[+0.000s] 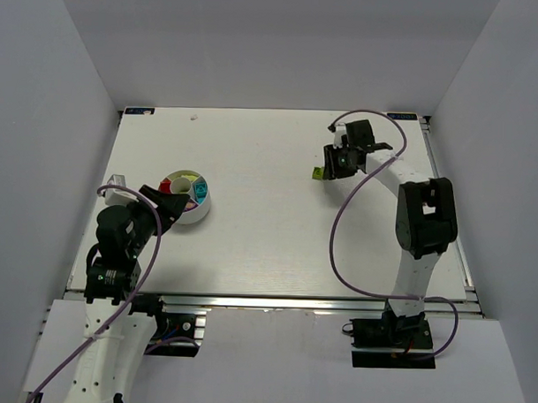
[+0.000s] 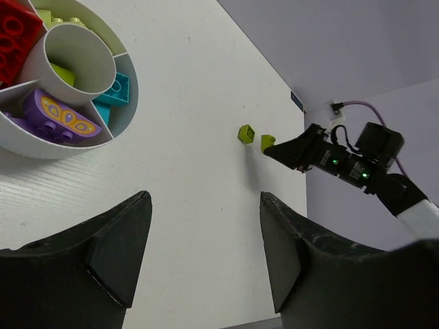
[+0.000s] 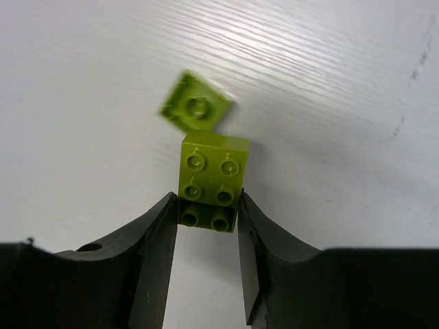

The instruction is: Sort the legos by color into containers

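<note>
Right claw (image 3: pixel 206 200) pinches the lime brick (image 3: pixel 212 171) by its end; left claw (image 2: pixel 202 200) hangs spread near the dish (image 2: pixel 55 149).

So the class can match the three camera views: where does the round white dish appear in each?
Top external: the dish sits left of centre.
Left wrist: dish in upper left corner, cropped.
Right wrist: not in it.
Shared landmark: the lime bricks, seen in all three.
</note>
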Robot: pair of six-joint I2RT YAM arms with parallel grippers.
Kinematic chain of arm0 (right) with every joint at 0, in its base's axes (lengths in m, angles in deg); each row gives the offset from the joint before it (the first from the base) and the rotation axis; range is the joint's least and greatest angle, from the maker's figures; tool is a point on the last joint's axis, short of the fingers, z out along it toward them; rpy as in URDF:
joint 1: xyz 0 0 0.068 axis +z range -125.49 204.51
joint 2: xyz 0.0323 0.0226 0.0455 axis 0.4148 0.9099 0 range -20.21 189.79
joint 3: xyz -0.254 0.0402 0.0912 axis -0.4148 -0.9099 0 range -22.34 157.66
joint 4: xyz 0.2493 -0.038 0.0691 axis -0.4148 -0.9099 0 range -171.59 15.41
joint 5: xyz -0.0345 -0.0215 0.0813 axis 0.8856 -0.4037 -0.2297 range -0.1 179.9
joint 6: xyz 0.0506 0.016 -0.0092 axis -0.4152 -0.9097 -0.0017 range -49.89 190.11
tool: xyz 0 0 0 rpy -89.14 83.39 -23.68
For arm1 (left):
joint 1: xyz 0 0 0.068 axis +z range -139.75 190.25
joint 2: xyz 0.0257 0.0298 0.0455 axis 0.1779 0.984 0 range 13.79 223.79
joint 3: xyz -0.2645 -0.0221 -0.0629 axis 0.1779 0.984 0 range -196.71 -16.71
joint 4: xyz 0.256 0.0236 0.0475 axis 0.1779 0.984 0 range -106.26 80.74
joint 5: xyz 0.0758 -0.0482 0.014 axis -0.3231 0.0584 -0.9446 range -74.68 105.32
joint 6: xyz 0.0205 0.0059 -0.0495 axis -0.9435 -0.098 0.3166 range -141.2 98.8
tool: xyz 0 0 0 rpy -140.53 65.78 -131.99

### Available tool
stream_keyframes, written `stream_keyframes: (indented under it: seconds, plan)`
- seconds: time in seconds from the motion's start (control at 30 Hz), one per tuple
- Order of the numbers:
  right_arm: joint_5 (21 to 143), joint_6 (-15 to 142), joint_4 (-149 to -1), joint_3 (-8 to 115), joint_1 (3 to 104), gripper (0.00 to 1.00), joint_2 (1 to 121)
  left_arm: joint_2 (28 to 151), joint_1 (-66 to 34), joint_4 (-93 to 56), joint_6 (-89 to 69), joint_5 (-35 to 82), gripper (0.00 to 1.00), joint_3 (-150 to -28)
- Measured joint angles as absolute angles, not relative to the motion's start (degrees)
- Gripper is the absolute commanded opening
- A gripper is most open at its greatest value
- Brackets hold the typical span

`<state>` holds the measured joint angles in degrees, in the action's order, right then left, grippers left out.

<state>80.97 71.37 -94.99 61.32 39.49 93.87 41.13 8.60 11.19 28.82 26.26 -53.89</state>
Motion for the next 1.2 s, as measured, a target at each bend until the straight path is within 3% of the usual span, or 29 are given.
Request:
stream_keyframes:
  seconds: [0.1, 0.3, 0.57, 0.77, 1.2]
  plan:
    - [75.77, 74.23, -93.81, 60.33, 41.35, 0.00, 88.94, 41.10, 8.60, 11.16, 28.82, 26.26, 0.74, -53.94]
    - [61.47, 83.93, -90.34, 60.71, 51.14, 0.00, 82.55, 41.10, 8.60, 11.14, 28.77, 26.22, 0.74, -54.29]
    - [52.82, 91.89, -89.24, 74.06, 67.40, 0.00, 90.88, 39.90, 8.60, 11.16, 27.64, 24.06, 0.74, -58.16]
    - [53.82, 91.26, -85.97, 88.84, 73.96, 0.00, 102.16, 38.39, 8.60, 11.71, 26.37, 21.89, 0.75, -61.44]
    - [64.25, 86.60, -75.45, 95.87, 79.16, 0.03, 113.61, 37.19, 8.60, 14.25, 24.93, 19.40, 0.77, -62.31]
